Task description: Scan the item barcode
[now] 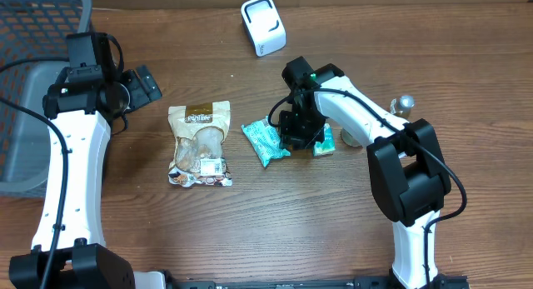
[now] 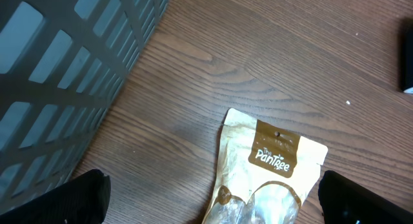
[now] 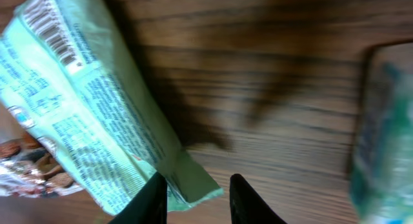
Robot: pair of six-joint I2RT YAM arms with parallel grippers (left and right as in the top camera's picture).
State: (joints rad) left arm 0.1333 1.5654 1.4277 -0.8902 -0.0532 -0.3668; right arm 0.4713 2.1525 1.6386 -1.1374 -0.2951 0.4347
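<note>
- R gripper [image 3: 197, 199]: tips slightly apart either side of the end corner of a pale-green printed foil snack packet [image 3: 84, 114], not clamped.
- Packet lies flat on brown wood table [image 1: 333, 231], barcode [image 3: 53, 31] up, well apart from white boxy scanner [image 1: 263, 25].
- L gripper [image 1: 137, 85]: spread wide, empty, near tan paper pouch [image 1: 200, 143].

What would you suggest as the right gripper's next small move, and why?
Probably close the right gripper on the green packet's corner. The jaws stand slightly apart with that corner between them, the barcode faces up, and the scanner sits well away, so the packet likely needs a grip before it can be carried there.
</note>
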